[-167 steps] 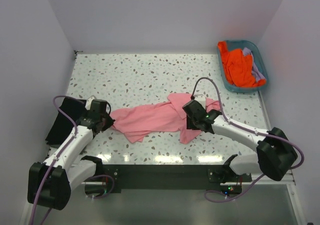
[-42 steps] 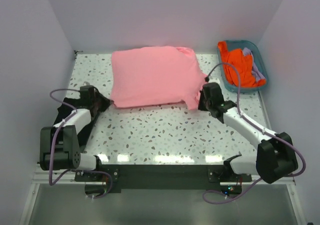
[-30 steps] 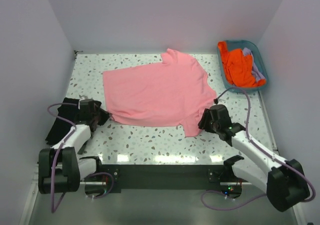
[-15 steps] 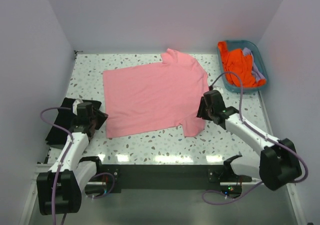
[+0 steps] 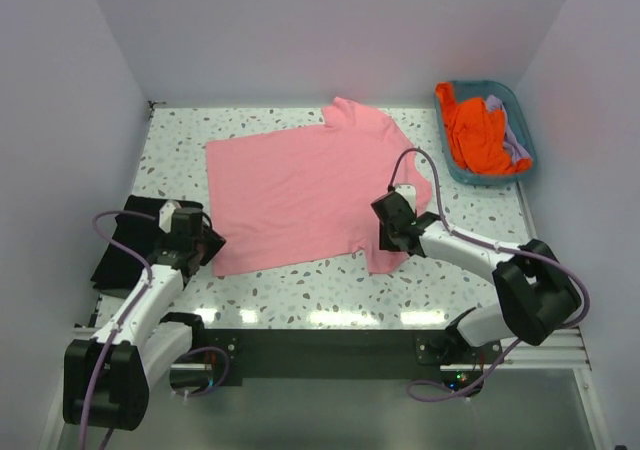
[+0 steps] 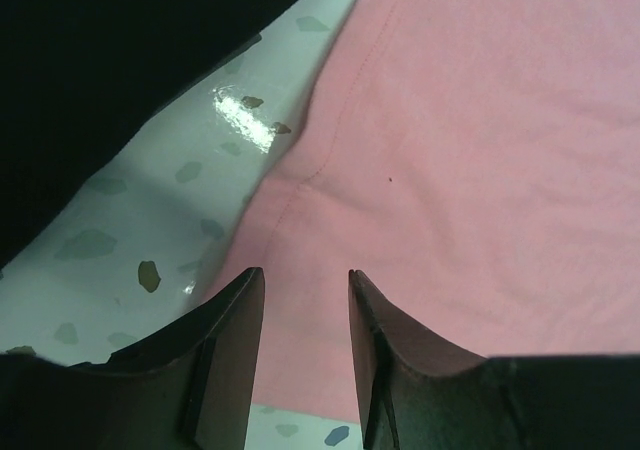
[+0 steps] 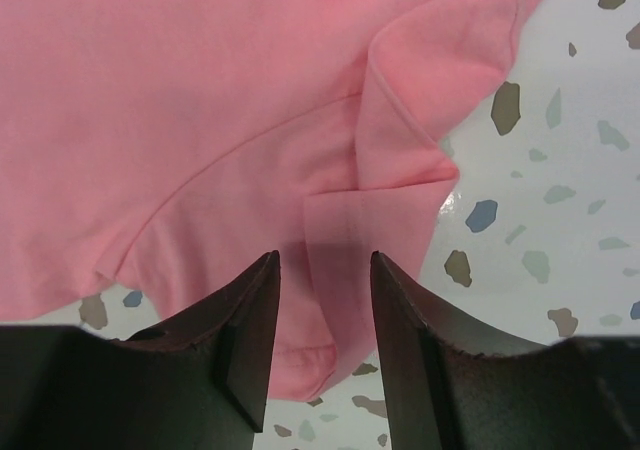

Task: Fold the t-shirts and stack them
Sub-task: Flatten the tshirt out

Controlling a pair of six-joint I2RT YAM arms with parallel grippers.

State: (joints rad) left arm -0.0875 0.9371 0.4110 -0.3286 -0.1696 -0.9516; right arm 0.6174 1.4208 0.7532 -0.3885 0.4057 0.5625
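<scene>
The pink tee (image 5: pixel 300 195) lies spread flat in the middle of the worktop (image 5: pixel 230 125), a glossy pale slab with grey and brown terrazzo flecks. The cloth is matte and soft, with only faint ripples. Its hem (image 6: pixel 300 170) faces left and its neck end faces right. The far sleeve (image 5: pixel 345 112) points towards the back wall.

The left hand (image 5: pixel 205 242) is low over the near-left corner of the tee, just beside the black tee (image 5: pixel 125 240), a dark folded rectangle at the worktop's left edge. From the left wrist, its two dark, smooth fingers (image 6: pixel 225 360) stand a narrow gap apart with nothing pinched between them. Pink cloth lies flat beneath, and a fine line of stitching runs along the hem.

The right hand (image 5: pixel 388 232) sits over the near sleeve (image 7: pixel 400 140), which is creased and doubled over on itself into a blunt point, its band turned under. Its fingers too are narrowly parted and hold nothing, and the sleeve lies under the gap.

At the far right corner a teal plastic basket (image 5: pixel 482 83), rounded and oblong, holds the orange tee (image 5: pixel 475 135) crumpled in a mound. The lavender tee (image 5: pixel 513 142) is bunched against the basket's right wall.
</scene>
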